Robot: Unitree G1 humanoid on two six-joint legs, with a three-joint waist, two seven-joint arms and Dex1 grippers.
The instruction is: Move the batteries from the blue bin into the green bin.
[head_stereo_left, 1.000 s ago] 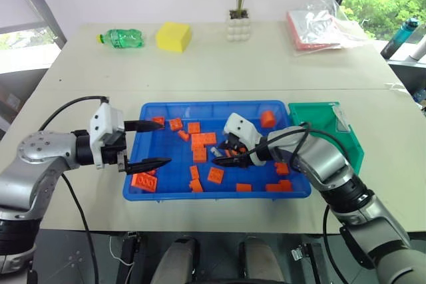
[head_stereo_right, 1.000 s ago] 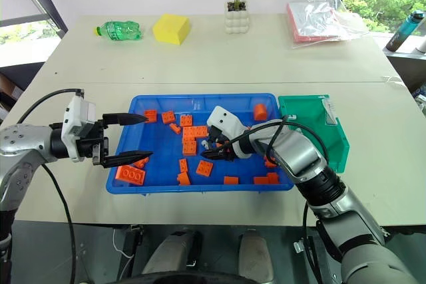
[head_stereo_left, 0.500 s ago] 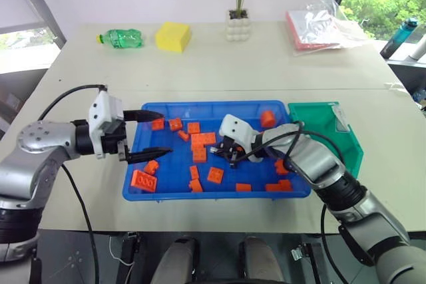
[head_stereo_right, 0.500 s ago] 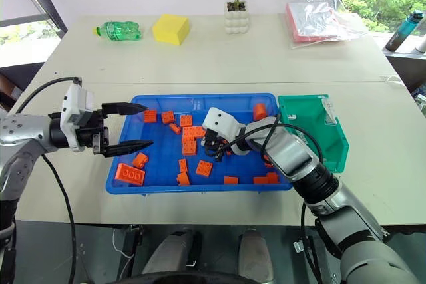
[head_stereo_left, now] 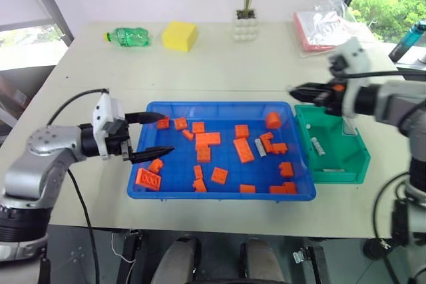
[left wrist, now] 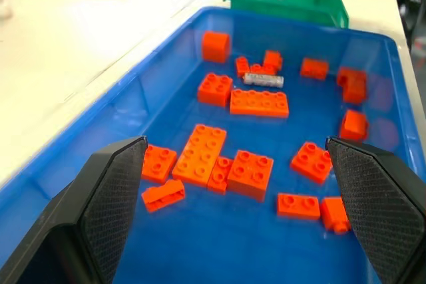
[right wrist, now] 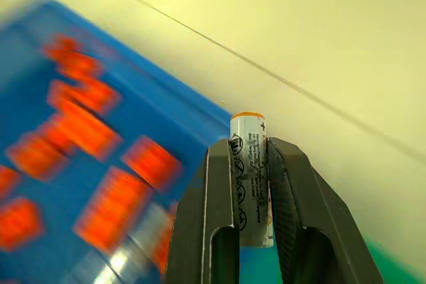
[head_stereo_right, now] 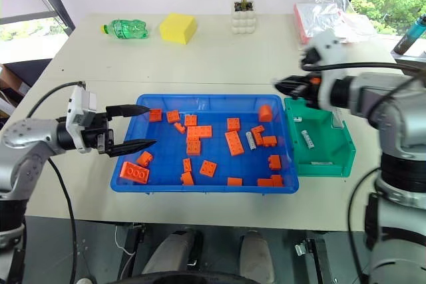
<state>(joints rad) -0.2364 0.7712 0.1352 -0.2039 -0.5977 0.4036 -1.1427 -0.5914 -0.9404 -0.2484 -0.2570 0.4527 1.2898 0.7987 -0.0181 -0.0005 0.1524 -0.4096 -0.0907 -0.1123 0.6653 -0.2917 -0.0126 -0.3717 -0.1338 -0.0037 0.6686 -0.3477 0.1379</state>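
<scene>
We hold one battery (right wrist: 250, 177) pinched upright between the fingers of our right gripper (head_stereo_left: 297, 91), above the far left corner of the green bin (head_stereo_left: 346, 164). Other batteries (head_stereo_left: 318, 146) already lie in that bin, and one more (head_stereo_left: 260, 148) sits among the orange bricks (head_stereo_left: 207, 140) in the blue bin (head_stereo_left: 219, 194). Our left gripper (head_stereo_left: 160, 134) hangs spread wide over the blue bin's left end.

Battery (right wrist: 249, 177) clamped upright; another (head_stereo_left: 261, 148) in blue bin (head_stereo_left: 219, 194); others (head_stereo_left: 317, 145) in green bin (head_stereo_left: 346, 176).
</scene>
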